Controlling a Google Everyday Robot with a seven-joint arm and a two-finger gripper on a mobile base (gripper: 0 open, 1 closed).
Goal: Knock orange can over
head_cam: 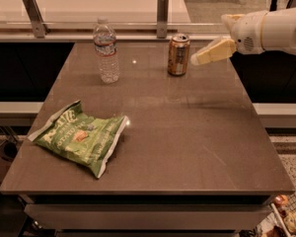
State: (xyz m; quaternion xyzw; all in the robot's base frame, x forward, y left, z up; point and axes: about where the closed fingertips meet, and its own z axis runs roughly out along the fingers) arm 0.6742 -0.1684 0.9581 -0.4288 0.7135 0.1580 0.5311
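The orange can (178, 54) stands upright near the back of the brown table (187, 132), right of centre. It is orange-gold with pale markings and a silver top. My gripper (196, 59) comes in from the right on a white arm (271, 31). Its pale tip is just right of the can but above its top and nearer the camera, not touching it.
A clear plastic water bottle (106, 50) stands upright to the left of the can. A green chip bag (80, 136) lies flat at the front left. A white counter with metal posts (162, 9) runs behind the table.
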